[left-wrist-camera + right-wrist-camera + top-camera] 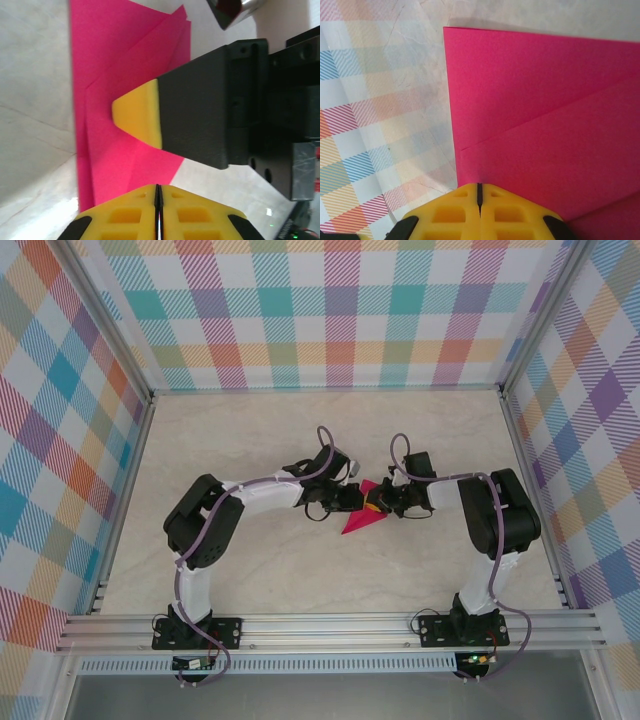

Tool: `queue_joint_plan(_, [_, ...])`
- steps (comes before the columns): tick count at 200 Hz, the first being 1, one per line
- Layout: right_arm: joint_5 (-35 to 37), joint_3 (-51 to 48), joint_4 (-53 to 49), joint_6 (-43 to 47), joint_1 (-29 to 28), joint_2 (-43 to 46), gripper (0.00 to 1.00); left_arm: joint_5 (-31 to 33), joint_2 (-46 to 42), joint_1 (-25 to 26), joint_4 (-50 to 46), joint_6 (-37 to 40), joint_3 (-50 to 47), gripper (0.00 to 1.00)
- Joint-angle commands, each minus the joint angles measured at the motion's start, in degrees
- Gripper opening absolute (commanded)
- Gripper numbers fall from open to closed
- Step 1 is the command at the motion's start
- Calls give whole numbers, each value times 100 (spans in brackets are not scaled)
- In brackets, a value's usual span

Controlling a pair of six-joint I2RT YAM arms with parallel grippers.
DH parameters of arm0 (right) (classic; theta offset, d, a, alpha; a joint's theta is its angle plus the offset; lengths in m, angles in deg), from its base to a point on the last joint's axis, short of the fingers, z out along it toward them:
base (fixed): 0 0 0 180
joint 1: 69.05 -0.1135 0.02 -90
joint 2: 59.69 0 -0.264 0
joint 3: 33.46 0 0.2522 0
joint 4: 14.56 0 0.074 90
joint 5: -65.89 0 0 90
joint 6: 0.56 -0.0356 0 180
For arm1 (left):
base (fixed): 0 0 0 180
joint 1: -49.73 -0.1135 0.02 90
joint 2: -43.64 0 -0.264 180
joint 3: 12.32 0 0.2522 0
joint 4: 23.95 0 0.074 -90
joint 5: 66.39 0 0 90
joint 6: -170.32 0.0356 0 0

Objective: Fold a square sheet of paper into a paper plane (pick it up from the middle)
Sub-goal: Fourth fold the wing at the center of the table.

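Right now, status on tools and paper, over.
Right shut, left still closing: left tool at the edge of the paper, right tool tip down on it. Paper partly folded, lying on the table. Nothing in the way.

You have the sheet of paper (362, 519) lying near the middle of the table (300, 580), roughly halfway between its near and far edges and a touch right of centre. It is matte magenta-pink, folded flat into a pointed wedge whose tip aims toward the near-left corner. Close up you can see overlapping layers: one long straight edge, slanting creases crossing the surface, and two stacked corners at one end that don't quite line up.
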Motion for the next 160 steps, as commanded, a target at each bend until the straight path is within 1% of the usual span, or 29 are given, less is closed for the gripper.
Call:
queue_joint_plan(1, [459,-3,-582,95,18,-255,7,-438,78,-35,141,-307,-74,10])
queue_joint_plan(20, [478,2,-614,86,20,-264,7,-537,181,-31,-17,-287,-11,10])
queue_joint_plan(71, [542,7,-693,107,18,-285,7,-368,608,-27,-639,14,457,5])
queue_joint_plan(111, [581,22,-764,127,20,-303,7,-280,715,-32,-636,66,343,5])
queue_joint_plan(160, [655,59,-876,139,19,-346,7,-320,593,-27,-791,48,6,5])
